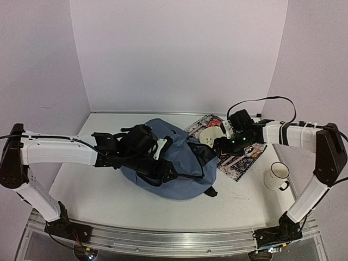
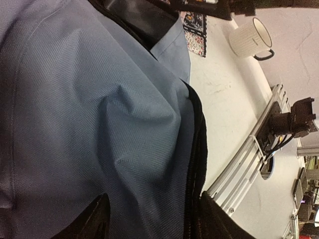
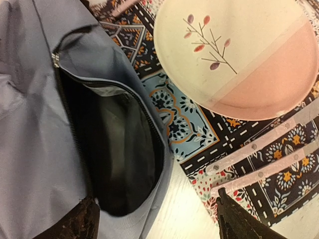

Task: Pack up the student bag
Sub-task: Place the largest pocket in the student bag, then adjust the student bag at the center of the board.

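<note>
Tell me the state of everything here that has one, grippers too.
Bag: lying on the table, zip open, mouth gaping.
Placemat: lying flat, partly under the plate.
Plate: flat on the placemat, nothing on it.
Mug: upright.
Left gripper: open over the bag.
Right gripper: open at the bag's mouth.

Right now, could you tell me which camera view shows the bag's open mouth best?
The right wrist view: the student bag lies close, its open mouth showing lining. Top view shows it small; left wrist mostly outer fabric.
</note>
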